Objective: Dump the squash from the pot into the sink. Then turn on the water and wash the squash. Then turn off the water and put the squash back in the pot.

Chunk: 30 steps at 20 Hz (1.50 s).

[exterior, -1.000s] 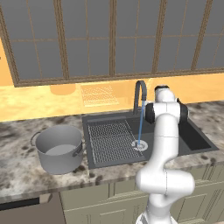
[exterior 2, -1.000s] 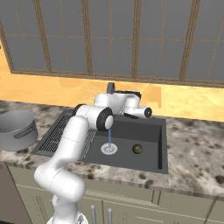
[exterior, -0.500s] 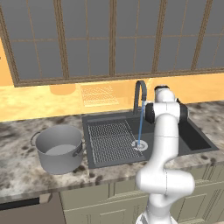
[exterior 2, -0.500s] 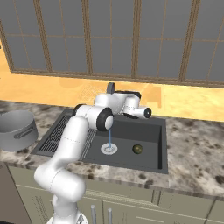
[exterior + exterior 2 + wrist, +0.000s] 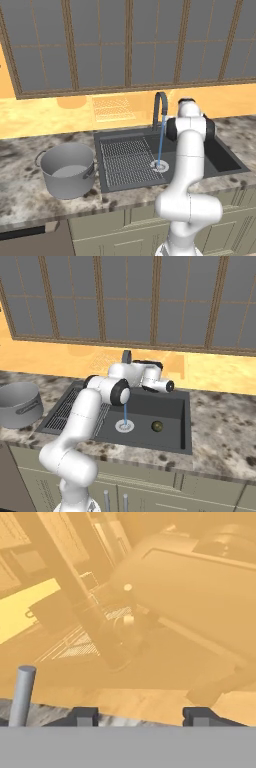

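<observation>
The small dark green round squash (image 5: 157,426) is lying at the bottom of the dark grey countertop sink (image 5: 182,426), just beside the round silver drain (image 5: 124,426). The wide grey metal pot (image 5: 67,170) stands upright on the speckled stone counter (image 5: 20,195), just to the side of the sink, and I can see nothing in it, so I think the dumping part is done. A thin blue stream of water (image 5: 160,142) runs from the dark curved tap (image 5: 159,102) onto the drain, so the water is on. The water falls next to the squash and not on it, so I cannot say how well it is getting washed. What I think is left: finish the wash, turn the water off, then pick the squash up and put it back in the pot. My gripper (image 5: 141,716) is up behind the sink, near the wall and close to the tap. From the hand camera my two dark fingertips (image 5: 85,716) stand apart with a gap between them, and nothing is between them. I am holding nothing. A grey upright rod (image 5: 22,694) stands close to one fingertip, but I cannot tell if I touch it.
</observation>
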{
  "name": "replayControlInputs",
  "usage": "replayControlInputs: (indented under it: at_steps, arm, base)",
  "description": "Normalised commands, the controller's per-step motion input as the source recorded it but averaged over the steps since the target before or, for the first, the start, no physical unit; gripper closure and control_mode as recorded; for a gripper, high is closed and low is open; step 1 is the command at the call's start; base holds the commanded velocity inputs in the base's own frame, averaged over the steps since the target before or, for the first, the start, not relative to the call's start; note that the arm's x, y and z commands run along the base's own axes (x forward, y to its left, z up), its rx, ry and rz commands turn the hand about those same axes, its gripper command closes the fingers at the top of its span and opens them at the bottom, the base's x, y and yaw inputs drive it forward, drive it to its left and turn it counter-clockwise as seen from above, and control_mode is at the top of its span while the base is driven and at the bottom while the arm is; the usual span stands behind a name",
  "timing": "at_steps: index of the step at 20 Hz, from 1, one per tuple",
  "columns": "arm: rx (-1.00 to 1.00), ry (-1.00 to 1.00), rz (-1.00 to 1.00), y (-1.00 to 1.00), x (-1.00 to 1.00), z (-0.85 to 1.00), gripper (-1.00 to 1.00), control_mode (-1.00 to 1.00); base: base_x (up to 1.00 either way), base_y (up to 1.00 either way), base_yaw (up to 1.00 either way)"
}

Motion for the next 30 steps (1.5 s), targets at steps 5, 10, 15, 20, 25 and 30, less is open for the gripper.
replayControlInputs:
  at_steps: [5,10,15,20,25,30]
  arm:
    - [0.00,-0.21,0.08,0.38,0.37,1.00,-1.00,-1.00]
    - [0.00,-0.23,0.05,0.27,0.27,1.00,-1.00,-1.00]
    - [0.00,-0.21,0.02,0.17,0.21,1.00,-1.00,-1.00]
    - [0.00,-0.16,0.00,0.11,0.11,1.00,-1.00,-1.00]
    - [0.00,-0.12,0.00,0.14,0.13,1.00,-1.00,-1.00]
    - [0.00,-0.10,0.00,0.25,0.26,1.00,-1.00,-1.00]
  base:
    - [0.00,0.00,0.00]
    - [0.00,0.00,0.00]
    - [0.00,0.00,0.00]
    - [0.00,0.00,0.00]
    - [0.00,0.00,0.00]
    - [0.00,0.00,0.00]
